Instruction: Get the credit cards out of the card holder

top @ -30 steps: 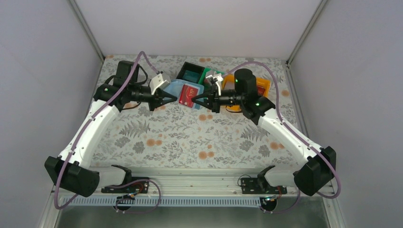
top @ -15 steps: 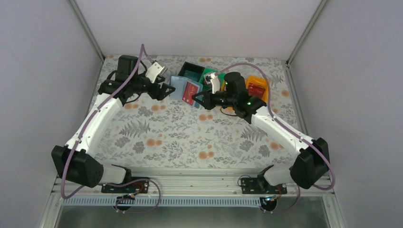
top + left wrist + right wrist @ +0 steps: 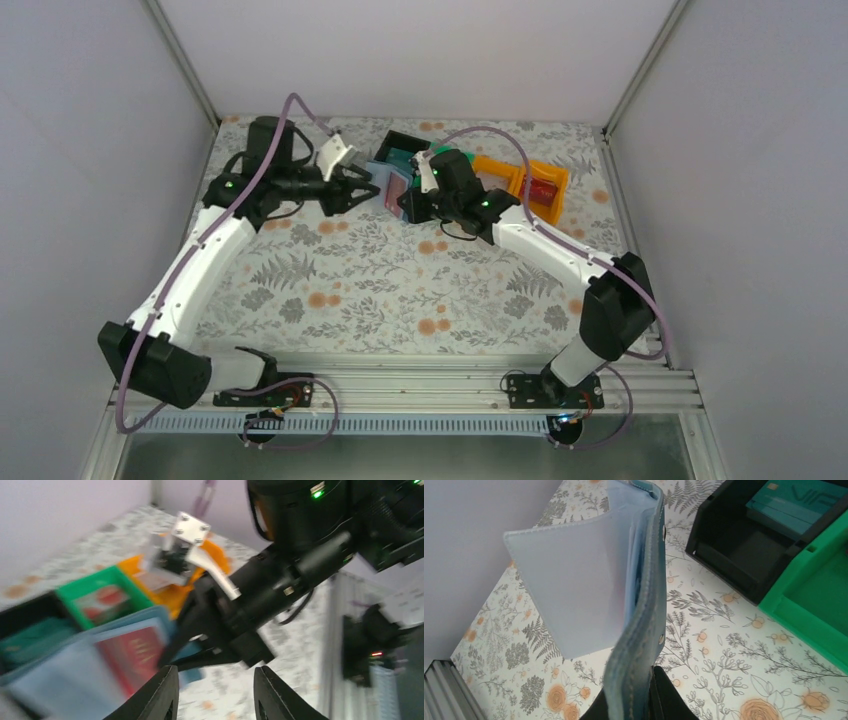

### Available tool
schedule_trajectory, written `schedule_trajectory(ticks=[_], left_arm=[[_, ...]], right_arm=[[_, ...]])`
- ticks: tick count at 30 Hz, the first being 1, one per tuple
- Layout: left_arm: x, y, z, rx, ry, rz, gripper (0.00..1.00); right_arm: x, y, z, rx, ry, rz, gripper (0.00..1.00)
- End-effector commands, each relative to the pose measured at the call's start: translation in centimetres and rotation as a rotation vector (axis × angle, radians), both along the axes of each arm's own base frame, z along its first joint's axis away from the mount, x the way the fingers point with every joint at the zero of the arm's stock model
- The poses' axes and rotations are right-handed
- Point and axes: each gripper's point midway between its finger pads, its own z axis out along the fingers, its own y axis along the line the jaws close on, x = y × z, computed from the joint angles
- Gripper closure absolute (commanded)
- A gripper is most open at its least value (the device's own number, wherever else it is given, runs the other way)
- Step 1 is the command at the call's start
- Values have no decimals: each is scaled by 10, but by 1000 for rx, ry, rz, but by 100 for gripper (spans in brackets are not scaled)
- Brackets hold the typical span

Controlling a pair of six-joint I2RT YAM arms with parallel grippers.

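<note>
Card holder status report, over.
Right gripper shut on card holder, held upright. Left gripper open, empty, close by. Red card in its pocket.

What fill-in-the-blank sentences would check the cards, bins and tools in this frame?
The teal card lies in the ___. A red card, out of the holder, lies in the ___. The card holder is clamped by the ___. The left tool holds ___.
Missing: black bin; orange bin; right tool; nothing.
</note>
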Motion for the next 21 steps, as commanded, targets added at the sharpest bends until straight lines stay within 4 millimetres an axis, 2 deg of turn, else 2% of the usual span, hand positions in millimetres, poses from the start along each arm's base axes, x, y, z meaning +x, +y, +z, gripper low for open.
schedule_trajectory(ticks=[1,7,9,13,17,21], left_arm=[[-15,-32,-20,-129,199,-173,65],[18,-31,-62,-119,342,-67,63],[33,-25,-69,-108,358,-18,61],[47,-15,-74,-88,340,29,49],[54,-5,-76,-62,313,62,46],[39,-12,-64,-88,277,-52,45]], right_arm=[[-1,17,32,67,-60,34,96],[-16,19,46,100,-75,89,96],[-21,19,49,102,-78,107,96],[-29,20,56,116,-94,147,96],[-42,26,66,144,-124,240,96],[-52,31,71,153,-150,325,96]])
